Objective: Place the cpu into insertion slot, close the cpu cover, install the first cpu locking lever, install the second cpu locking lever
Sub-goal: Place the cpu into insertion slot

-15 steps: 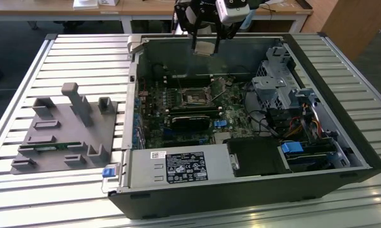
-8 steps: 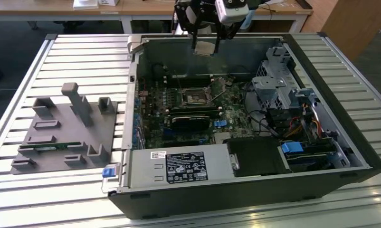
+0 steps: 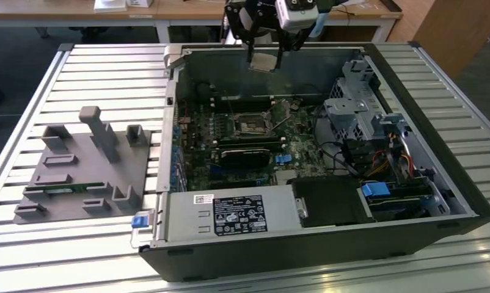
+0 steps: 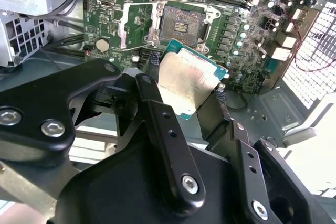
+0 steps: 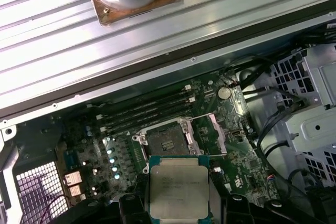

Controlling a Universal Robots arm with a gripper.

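My gripper (image 3: 264,59) hangs above the socket in the open computer case (image 3: 176,122), shut on the cpu (image 3: 264,61). The chip's dull silver top on a green edge is seen between the black fingers in both wrist views (image 4: 189,80) (image 5: 178,190). Below lies the insertion slot (image 3: 252,124) (image 4: 182,24) (image 5: 165,142), bare, with its contact field exposed. The cpu cover (image 4: 134,27) (image 5: 218,134), a thin silver frame, stands flipped open beside the slot. I can make out the locking levers among the metal parts around the socket.
A grey fixture block (image 3: 82,165) with upright holders sits on the slatted table at the exterior view's left. Inside the case are a black card (image 3: 245,156), the drive cage (image 3: 359,116), cables (image 3: 343,159) and the power supply (image 3: 228,213).
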